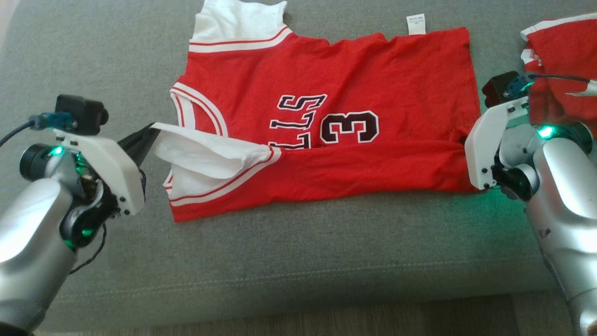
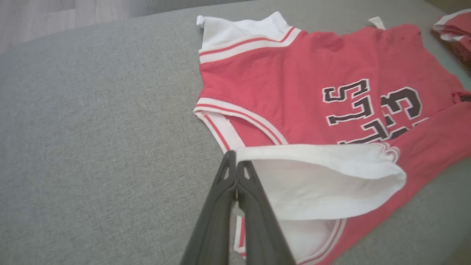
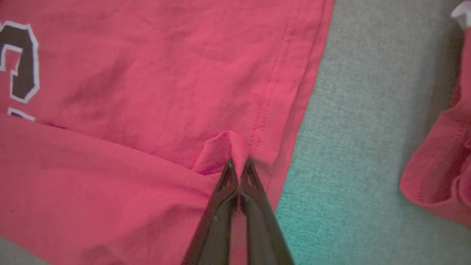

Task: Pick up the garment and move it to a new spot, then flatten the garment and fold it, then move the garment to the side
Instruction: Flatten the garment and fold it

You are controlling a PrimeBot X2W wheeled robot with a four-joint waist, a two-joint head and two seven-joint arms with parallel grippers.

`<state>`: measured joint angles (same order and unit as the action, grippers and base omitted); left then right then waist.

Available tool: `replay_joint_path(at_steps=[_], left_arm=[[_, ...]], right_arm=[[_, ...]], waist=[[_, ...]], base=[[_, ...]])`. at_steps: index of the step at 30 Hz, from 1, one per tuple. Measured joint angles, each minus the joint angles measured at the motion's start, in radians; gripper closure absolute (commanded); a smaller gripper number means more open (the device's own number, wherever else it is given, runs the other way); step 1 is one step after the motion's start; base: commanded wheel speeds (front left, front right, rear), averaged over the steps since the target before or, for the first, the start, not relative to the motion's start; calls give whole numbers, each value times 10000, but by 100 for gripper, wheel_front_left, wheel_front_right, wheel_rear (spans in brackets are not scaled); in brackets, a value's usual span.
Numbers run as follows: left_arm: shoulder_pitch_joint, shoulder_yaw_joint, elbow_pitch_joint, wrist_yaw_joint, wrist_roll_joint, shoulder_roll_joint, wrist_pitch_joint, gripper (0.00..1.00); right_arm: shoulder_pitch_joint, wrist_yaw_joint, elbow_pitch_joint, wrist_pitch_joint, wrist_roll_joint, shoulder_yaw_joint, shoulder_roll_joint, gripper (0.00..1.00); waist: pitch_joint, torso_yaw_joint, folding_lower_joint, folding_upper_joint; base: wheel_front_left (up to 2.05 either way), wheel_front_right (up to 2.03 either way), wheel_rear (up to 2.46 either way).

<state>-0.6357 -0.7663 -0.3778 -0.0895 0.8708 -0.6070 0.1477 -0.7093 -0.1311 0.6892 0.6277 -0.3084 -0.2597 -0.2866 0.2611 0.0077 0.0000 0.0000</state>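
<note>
Toward the far edge of the grey woven-fabric cushion (image 1: pixel 280 252), holding a red short-sleeved cotton jersey with white striped trim and black lettering (image 1: pixel 396 79) by two points along its near side. Pinching with the left gripper (image 2: pixel 235 158), long dark fingers pressed together on the end of the near white sleeve, raised off the cushion and turned over toward the lettering. Pinching with the right gripper (image 3: pixel 239 162) too, fingers clamped tight on a small peak of red cloth at the hem end, toward the cushion's right side.

Reading progress from the layout: pick-up and relocation apparently done; flattening done, bar some wrinkles across the body; first lengthwise fold begun, with the near long side already doubled into a band covering the lower part of the lettering. Left to do, by this judgement: settling that fold flat, letting go at both ends, bringing over the far side with its white sleeve by the cushion's far edge, folding end to end, then shifting the bundle aside.

Noting also a second red-and-white garment (image 1: pixel 562 51) bunched at the cushion's far right corner, apart from the jersey; likely the side stack, though not certain.
</note>
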Motion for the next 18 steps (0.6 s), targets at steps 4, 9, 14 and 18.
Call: replay_joint_path(at_steps=[4, 9, 14, 18], left_arm=[[-441, -81, -832, -13, -257, 376, -117, 87], [-987, 395, -1714, 539, -263, 884, -1076, 0], [-1259, 1185, -2182, 1060, -230, 1250, -2811, 0], [-1031, 1756, -2151, 1402, -121, 1467, -3720, 0]], right_arm=[[-326, 0, 548, -911, -10, 247, 186, 0], [-603, 0, 1064, -1856, -155, 953, 644, 0], [-581, 0, 1187, -3219, 13, 1254, 685, 0], [-353, 2, 673, -4648, -15, 1544, 943, 0]], waist=[[139, -54, 0, 0], [160, -105, 0, 0], [-67, -155, 0, 0], [-410, -200, 0, 0]], base=[[0, 0, 0], [0, 0, 0], [0, 0, 0], [0, 0, 0]])
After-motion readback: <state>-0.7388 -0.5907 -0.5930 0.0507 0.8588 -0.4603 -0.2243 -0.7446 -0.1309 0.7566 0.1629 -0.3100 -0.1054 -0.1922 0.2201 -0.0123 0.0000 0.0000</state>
